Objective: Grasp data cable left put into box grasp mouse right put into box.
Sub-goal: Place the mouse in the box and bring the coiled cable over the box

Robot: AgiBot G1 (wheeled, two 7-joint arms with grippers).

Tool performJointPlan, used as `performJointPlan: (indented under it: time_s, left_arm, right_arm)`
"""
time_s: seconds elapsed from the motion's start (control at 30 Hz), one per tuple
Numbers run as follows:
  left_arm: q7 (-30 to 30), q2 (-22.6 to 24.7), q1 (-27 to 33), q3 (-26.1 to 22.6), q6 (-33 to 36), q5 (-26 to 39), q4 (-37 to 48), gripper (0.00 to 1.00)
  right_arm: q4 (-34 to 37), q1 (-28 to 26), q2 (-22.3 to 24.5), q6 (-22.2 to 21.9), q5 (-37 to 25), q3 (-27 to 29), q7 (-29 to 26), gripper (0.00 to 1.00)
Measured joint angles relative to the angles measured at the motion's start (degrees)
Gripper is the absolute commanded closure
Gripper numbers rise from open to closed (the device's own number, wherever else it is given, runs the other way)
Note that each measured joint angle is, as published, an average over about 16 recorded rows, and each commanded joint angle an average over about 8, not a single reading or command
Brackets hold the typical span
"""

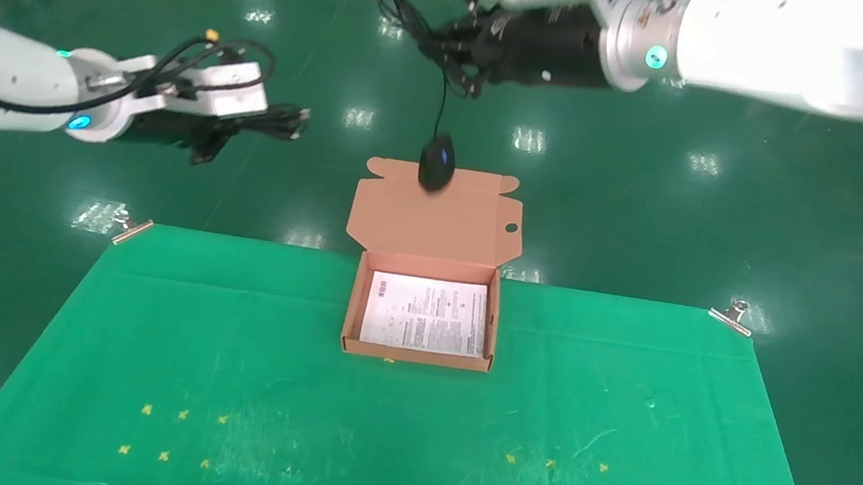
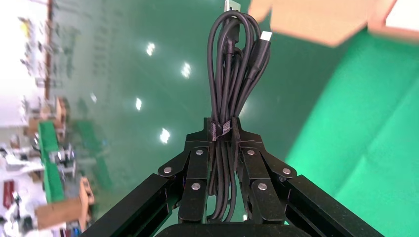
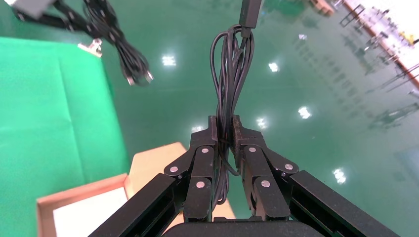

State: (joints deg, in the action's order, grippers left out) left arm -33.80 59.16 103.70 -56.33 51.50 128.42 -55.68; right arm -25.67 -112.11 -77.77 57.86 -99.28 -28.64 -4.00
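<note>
My left gripper [image 1: 242, 126] is in the air beyond the table's far left. It is shut on the data cable [image 1: 280, 120], a black bundle gripped at its tie [image 2: 221, 129]. My right gripper [image 1: 460, 50] is high above the box and shut on the bundled cord [image 3: 230, 69] of the mouse. The black mouse [image 1: 437, 163] with its blue wheel hangs by the cord in front of the box's raised lid [image 1: 433, 219]. The open cardboard box [image 1: 352, 306] sits at the table's far edge with a white printed sheet [image 1: 425, 314] inside. The mouse is hidden in the right wrist view.
A green cloth [image 1: 233, 366] covers the table, held by metal clips at the far corners [image 1: 130, 228] [image 1: 733, 316]. Small yellow marks [image 1: 173, 431] lie near the front. Beyond the table is shiny green floor.
</note>
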Motion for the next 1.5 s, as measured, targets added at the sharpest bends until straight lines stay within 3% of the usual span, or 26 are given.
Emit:
performJointPlan:
  time_s: [0.67, 1.1, 1.5]
  left_arm:
    - [-16.11, -6.40, -2.93, -1.86, 12.55, 11.51, -13.90, 1.00]
    - [-18.09, -6.98, -3.49, -1.89, 13.62, 12.67, -16.34, 1.00]
    - [-18.23, -7.01, -3.53, -1.89, 13.69, 12.76, -16.51, 1.00]
  right_arm:
    - [-4.96, 7.92, -0.66, -4.05, 7.23, -13.84, -6.42, 1.00]
    - [-9.43, 10.76, -0.76, -11.65, 14.22, -26.48, -11.20, 1.00]
    - [-6.65, 13.42, -0.70, -18.70, 16.58, -38.47, -11.66, 1.00]
